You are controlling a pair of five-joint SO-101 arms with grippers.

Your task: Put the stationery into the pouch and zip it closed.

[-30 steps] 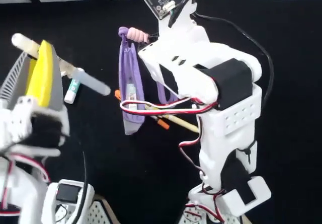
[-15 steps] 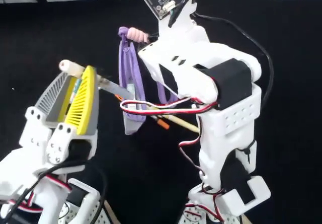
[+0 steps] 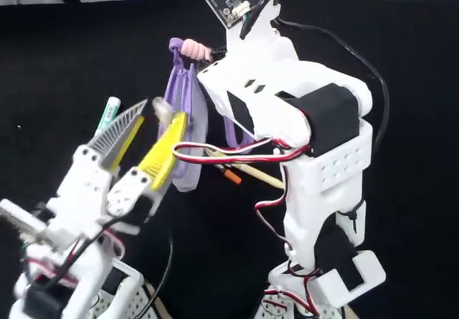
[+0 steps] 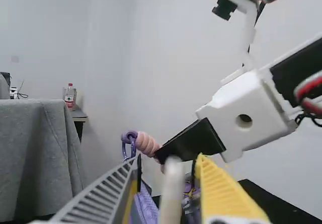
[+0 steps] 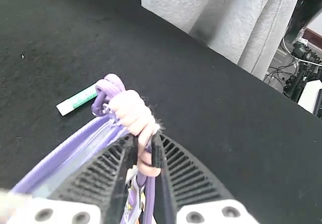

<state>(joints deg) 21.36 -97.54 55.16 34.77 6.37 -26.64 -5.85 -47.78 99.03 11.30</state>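
Observation:
My right gripper (image 3: 195,52) hangs the purple pouch (image 3: 188,122) above the black table, shut on its pink pull (image 5: 132,114). In the right wrist view the black fingers (image 5: 119,166) clamp that pull and the pouch (image 5: 70,156) drops away below it. My left gripper (image 3: 163,113), with one grey and one yellow finger, is opening around a white pen (image 4: 170,194) whose tip touches the pouch's left side near the top. The left wrist view has the pink pull (image 4: 146,143) just beyond the pen. An orange pen (image 3: 231,176) and a wooden pencil (image 3: 262,178) lie under the pouch.
A green-and-white tube (image 3: 108,112) lies on the table left of the pouch, also in the right wrist view as the tube (image 5: 76,99). The right arm's white body (image 3: 315,161) fills the middle. A grey cloth (image 5: 226,17) hangs beyond the table's far edge.
My left arm has swung right from the table's left side to the pouch, carrying the white pen. The tube it partly hid is now easier to see. The right arm and pouch have not moved.

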